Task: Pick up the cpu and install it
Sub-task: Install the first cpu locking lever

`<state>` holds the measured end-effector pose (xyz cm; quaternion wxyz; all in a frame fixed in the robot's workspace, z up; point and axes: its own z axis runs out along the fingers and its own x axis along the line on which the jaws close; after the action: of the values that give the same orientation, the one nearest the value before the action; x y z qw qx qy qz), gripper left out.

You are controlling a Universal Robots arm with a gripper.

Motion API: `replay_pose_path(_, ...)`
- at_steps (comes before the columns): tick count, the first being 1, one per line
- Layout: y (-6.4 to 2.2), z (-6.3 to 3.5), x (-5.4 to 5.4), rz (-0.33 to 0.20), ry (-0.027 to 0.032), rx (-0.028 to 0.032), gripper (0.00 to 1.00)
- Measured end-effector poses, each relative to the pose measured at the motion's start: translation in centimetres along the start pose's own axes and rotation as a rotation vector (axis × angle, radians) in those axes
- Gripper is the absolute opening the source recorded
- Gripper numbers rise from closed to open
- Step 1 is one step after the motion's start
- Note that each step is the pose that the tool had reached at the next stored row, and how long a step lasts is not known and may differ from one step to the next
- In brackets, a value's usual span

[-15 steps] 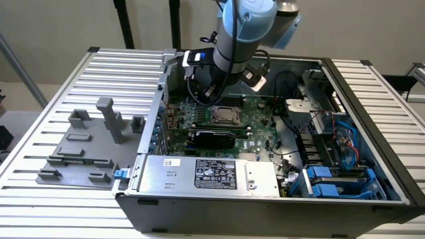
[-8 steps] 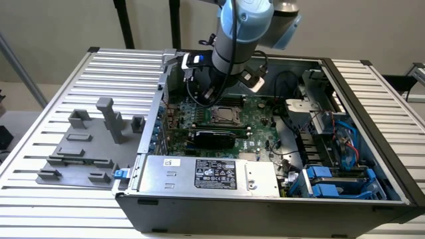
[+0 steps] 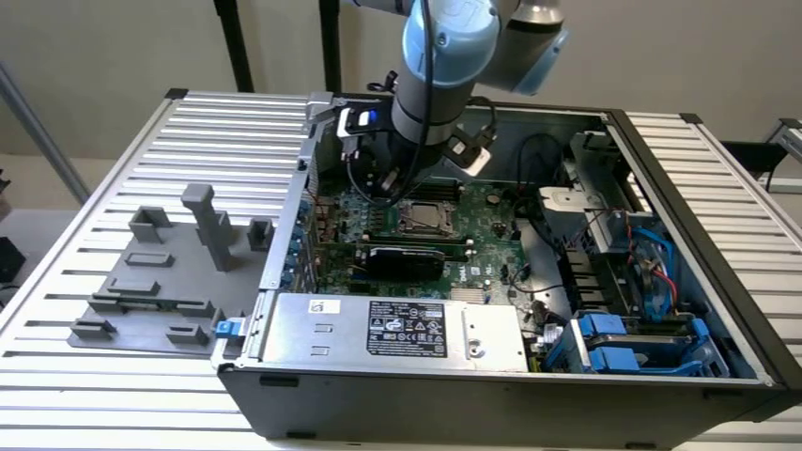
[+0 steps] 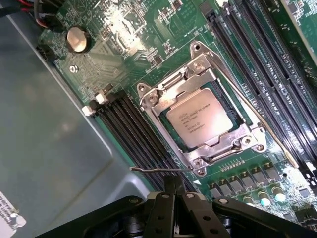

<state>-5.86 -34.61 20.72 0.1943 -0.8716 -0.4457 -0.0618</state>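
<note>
Inside the open computer case (image 3: pixel 501 404), I saw the cpu (image 4: pixel 200 119) lying flat in its socket on the green motherboard (image 4: pixel 124 39), its pale silver top and printed lettering facing up. A bright metal socket frame (image 4: pixel 198 67) surrounded it on all sides. A thin wire lever (image 4: pixel 161 169) stuck out from one corner of that frame, across the black memory slots (image 4: pixel 141 126) beside it. I could not tell whether the frame was latched.

The hand (image 4: pixel 174 184) hung close above the board near that same corner, its dark fingers pressed together with nothing between them. Whether they touched the lever I could not tell.

In the exterior view, the blue-grey robot arm (image 3: pixel 433 85) reached straight down into the case over the socket. A silver power supply (image 3: pixel 394 334) with a black label sat along the near edge of the case. The case rested on a ribbed metal tabletop (image 3: pixel 100 376), and a grey fixture plate (image 3: pixel 163 282) with upright blocks lay on it toward the exterior view's left.
</note>
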Motion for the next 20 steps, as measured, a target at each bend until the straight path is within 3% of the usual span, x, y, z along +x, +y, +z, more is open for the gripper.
replay_pose_path(2, -0.08, 0.23, 0.1, -0.002, -0.0067, -0.0076, 0.11)
replay_pose_path(6, -0.27, 0.66, 0.4, -0.004, -0.0349, -0.0328, 0.11)
replay_pose_path(8, -0.34, 0.86, 0.5, -0.005, -0.0465, -0.042, 0.11)
replay_pose_path(10, -0.4, 1.01, 0.6, -0.006, -0.0532, -0.0462, 0.11)
replay_pose_path(20, -0.27, 1.15, 1.0, -0.017, -0.0723, -0.0532, 0.11)
